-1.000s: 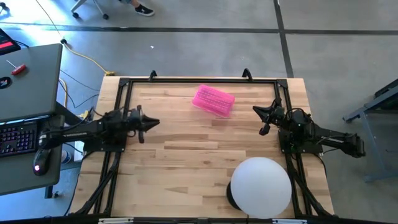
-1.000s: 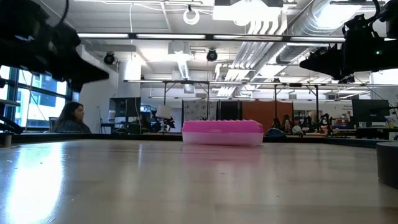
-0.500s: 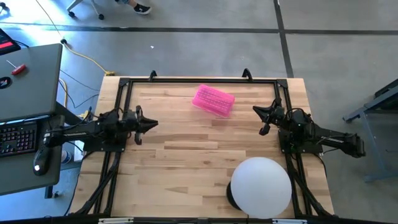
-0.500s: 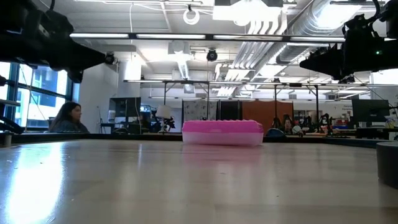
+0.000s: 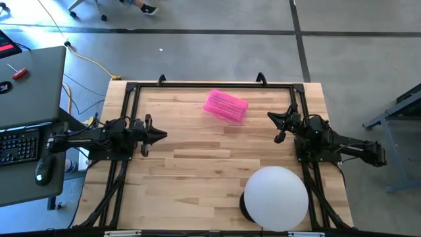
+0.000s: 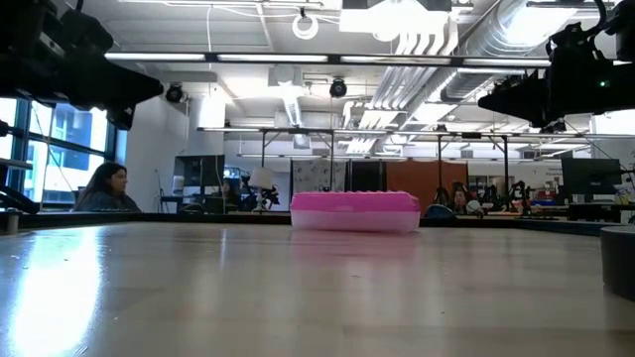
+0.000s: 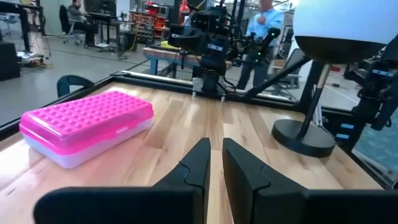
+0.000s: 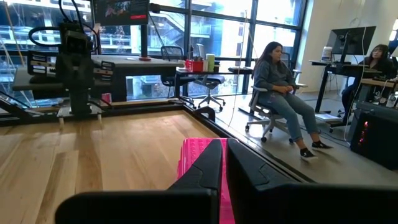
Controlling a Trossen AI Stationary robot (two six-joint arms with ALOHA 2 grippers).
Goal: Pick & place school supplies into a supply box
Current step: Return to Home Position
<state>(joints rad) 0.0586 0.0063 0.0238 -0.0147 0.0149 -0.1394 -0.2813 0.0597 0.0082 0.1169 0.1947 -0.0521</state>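
Note:
The supply box, clear plastic under a shut bright pink lid, rests flat on its base at the far middle of the table. It also shows as the pink box in the low view. No pens, pencils or scissors show in any view. My left gripper hovers slightly open over the table's left side, pointing right, with the box ahead of it and off to the far side. My right gripper hovers shut over the right side, pointing at the box's right end. Both are above the table and apart from the box.
A large white dome on a dark round foot stands at the near right of the table. A black frame runs along the table's edges. Bare wood lies between the arms. A laptop sits off the left side. People sit in the room beyond.
My left gripper has risen a little and drifted slightly toward the table's near-left. It has stayed slightly open. The right arm and the pink box have kept still.

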